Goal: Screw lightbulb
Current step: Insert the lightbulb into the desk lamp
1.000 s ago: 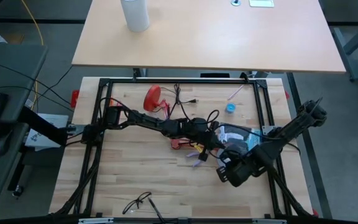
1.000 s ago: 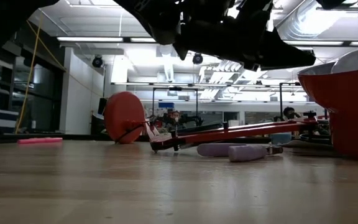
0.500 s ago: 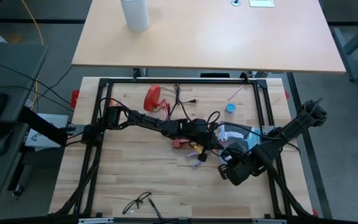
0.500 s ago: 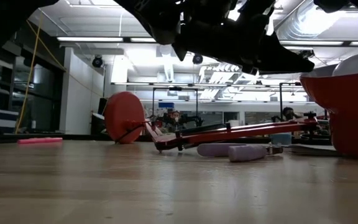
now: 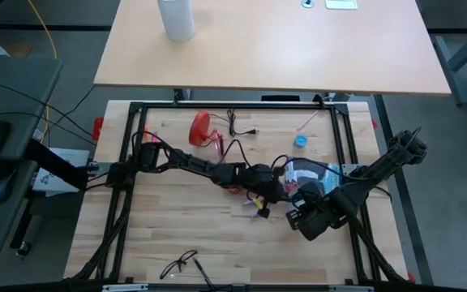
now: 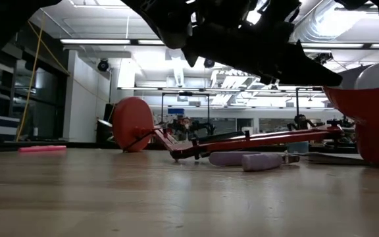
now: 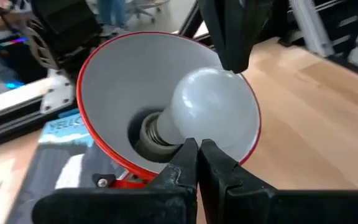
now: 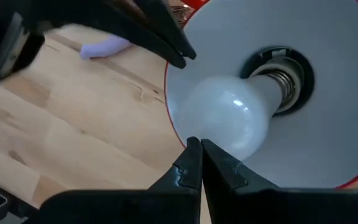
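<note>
The white frosted lightbulb [image 7: 207, 106] sits in the red lamp's white-lined cone shade [image 7: 104, 87], its screw base [image 7: 157, 127] at the socket. It also shows in the right wrist view [image 8: 225, 118]. The lamp lies on its side on the table, with its shade [image 6: 374, 112] at mid-right and its round base [image 5: 199, 127] farther back and to the left. My left gripper [image 7: 197, 146] is shut at the globe's edge. My right gripper [image 8: 195, 144] is shut at the globe's opposite side. In the high view the two grippers meet over the shade, left [image 5: 276, 193] and right [image 5: 297, 207]. My left gripper's shut fingertips [image 7: 190, 148] lie at the edge of the globe [image 7: 194, 134], near its widest part. The fingers hide the place of contact, so I cannot tell whether they touch. My right gripper's shut fingertips [image 7: 232, 59] meet the globe's rounded side [image 7: 229, 78], coming in over the shade's rim. The bulb stays in the socket.
A purple object [image 5: 258, 207] lies near the lamp's stem [image 6: 255, 139]. A blue roll [image 5: 300, 140], a black cable [image 5: 237, 122] and a blue-white pack [image 5: 302, 172] lie farther back. A black wire item [image 5: 181, 264] lies near the front edge. A tall white cylinder [image 5: 177, 18] stands on the far desk.
My left gripper has gone toward the table's right and near edge. My right gripper has shifted a little to the right and toward the far edge. The lamp has slid along the table with them: its shade and stem have moved right, while its round base has hardly shifted.
</note>
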Tool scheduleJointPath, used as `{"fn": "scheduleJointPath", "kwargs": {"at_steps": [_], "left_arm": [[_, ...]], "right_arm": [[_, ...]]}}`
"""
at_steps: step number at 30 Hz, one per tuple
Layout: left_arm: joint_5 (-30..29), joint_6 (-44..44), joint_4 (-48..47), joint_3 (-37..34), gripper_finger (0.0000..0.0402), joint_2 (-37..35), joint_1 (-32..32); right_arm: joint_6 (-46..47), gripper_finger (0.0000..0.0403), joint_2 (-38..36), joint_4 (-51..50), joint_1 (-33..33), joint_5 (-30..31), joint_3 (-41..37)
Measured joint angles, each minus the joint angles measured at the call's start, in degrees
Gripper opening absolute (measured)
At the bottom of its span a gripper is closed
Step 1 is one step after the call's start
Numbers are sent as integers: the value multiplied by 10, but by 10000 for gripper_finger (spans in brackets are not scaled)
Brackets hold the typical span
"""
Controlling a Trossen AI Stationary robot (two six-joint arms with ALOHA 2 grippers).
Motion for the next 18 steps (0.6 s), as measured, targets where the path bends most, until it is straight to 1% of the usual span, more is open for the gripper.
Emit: {"fn": "scheduleJointPath", "kwargs": {"at_steps": [3, 7, 12, 15, 18], "left_arm": [[-19, 19, -2, 0, 0, 0, -1], [-23, 18, -6, 0, 0, 1, -1], [-32, 18, -2, -1, 0, 1, 0], [-34, 18, -2, -1, 0, 1, 0], [-34, 18, -6, -1, 0, -3, 1]], "right_arm": [[4, 0, 0, -6, 0, 0, 0], [5, 0, -1, -9, 0, 0, 0], [-8, 0, -7, 47, 0, 2, 1], [-12, 0, 1, 49, 1, -11, 1], [-8, 0, 1, 43, 5, 8, 1]]}}
